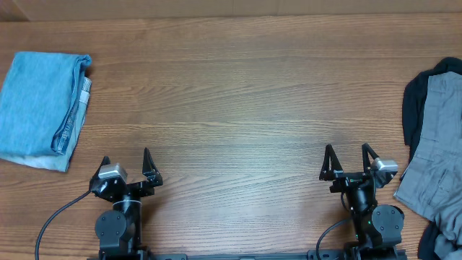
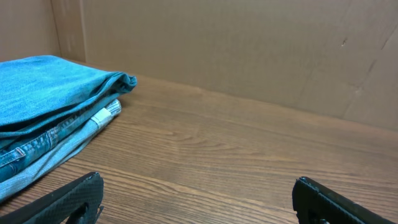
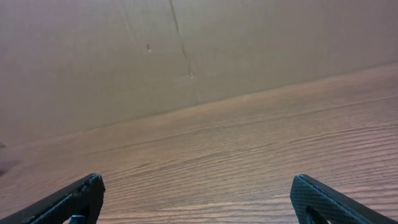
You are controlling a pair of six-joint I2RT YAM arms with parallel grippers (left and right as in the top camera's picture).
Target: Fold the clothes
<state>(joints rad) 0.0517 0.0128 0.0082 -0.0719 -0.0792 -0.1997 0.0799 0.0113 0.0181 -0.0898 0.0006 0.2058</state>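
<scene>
A folded light-blue garment (image 1: pixel 42 108) lies at the table's far left; it also shows in the left wrist view (image 2: pixel 50 106), up and left of the fingers. Mid-grey shorts (image 1: pixel 439 152) lie crumpled at the right edge on top of a black garment (image 1: pixel 414 108), partly cut off by the frame. My left gripper (image 1: pixel 127 160) is open and empty near the front edge, right of the blue garment; its fingers show in its wrist view (image 2: pixel 198 196). My right gripper (image 1: pixel 349 159) is open and empty, just left of the grey shorts; in its wrist view (image 3: pixel 198 199) only bare wood lies between the fingers.
The wooden table (image 1: pixel 238 94) stretches between the two piles. A brown cardboard wall (image 2: pixel 249 50) stands along the table's far edge and also shows in the right wrist view (image 3: pixel 186 50). Cables run from both arm bases at the front edge.
</scene>
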